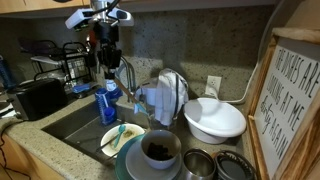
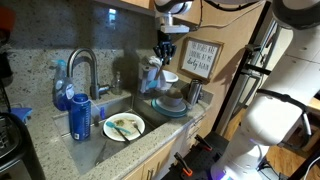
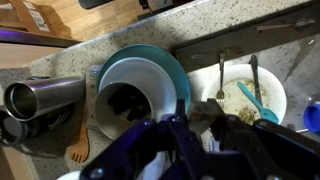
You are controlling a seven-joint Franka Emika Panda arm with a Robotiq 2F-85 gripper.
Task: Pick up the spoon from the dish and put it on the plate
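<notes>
Tool [image 1: 108, 62] hangs well above the plate [image 3: 271, 90]; jaws are partly closed, most likely on something. Dark utensil [image 3: 220, 80] lies on the plate beside green utensil [image 3: 258, 103]; dish [image 1: 215, 122] stands well apart.

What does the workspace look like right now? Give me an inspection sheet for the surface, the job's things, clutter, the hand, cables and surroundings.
Surface: speckled stone counter around a sink.
Job's things: a dark utensil lies on the small plate in the sink, beside a green utensil; the large white dish stands on the counter.
Clutter: bowl with dark contents on a teal plate, metal cup, blue bottle.
Hand: the hand hangs high above the dishes; partly closed, most likely on something.
Cables: a white one at the wall outlet, a black one at the left.
Surroundings: faucet, framed sign, dish rack.
</notes>
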